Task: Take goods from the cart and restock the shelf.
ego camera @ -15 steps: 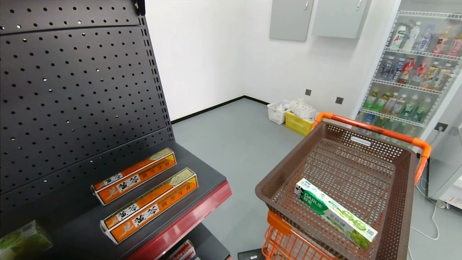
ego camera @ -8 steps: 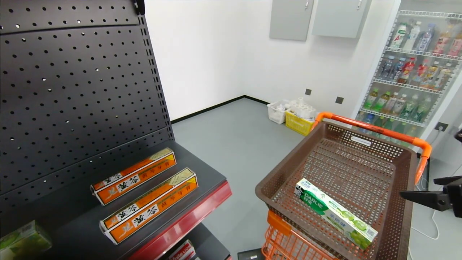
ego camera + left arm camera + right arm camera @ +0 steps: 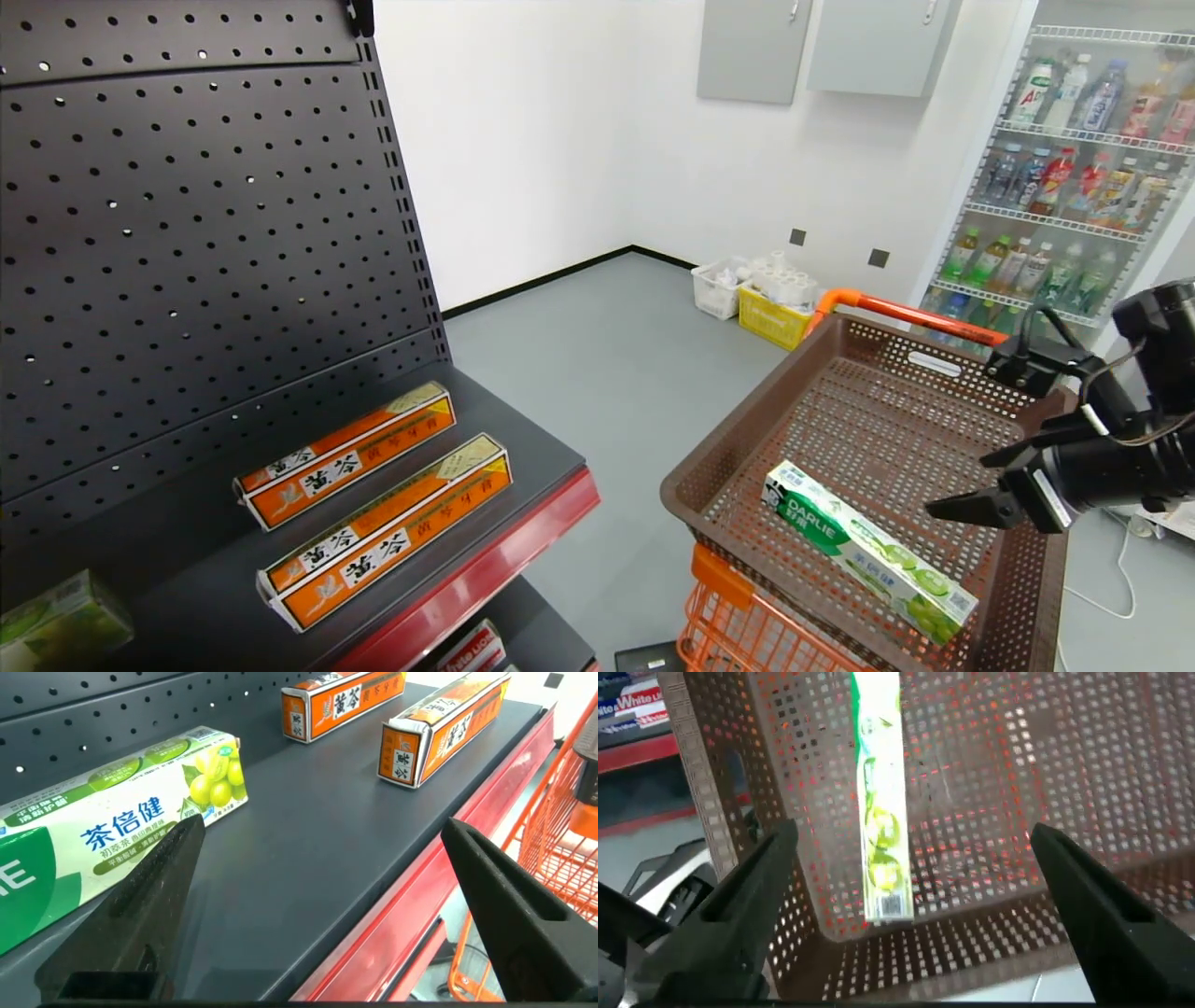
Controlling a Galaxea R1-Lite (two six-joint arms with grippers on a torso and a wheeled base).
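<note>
**A:** 2 grippers are out. How do they stand?

**B:** The right gripper hangs over the right side of the basket with its fingers spread wide and nothing between them. The left gripper is low over the shelf, also spread and holding nothing.

**A:** Where is the green box?

**B:** The green box lies flat on the basket floor, set at a slant near the basket's front wall. The right fingertips point toward it from above and are not touching it. In the right wrist view the green box runs lengthwise between the 2 fingers, one end near the basket's mesh wall.

**A:** And on the shelf?

**B:** On the shelf are 2 orange boxes, a rear one and a front one. They lie flat, side by side and slightly apart. A second green box lies at the left end, apart from them. In the left wrist view that second green box is just beside 1 finger. I cannot tell whether they touch.

**A:** Anything else around?

**B:** The basket sits on the orange cart. Behind it, a yellow bin and a white bin stand on the floor by the wall. A drinks rack stands at the right.
</note>
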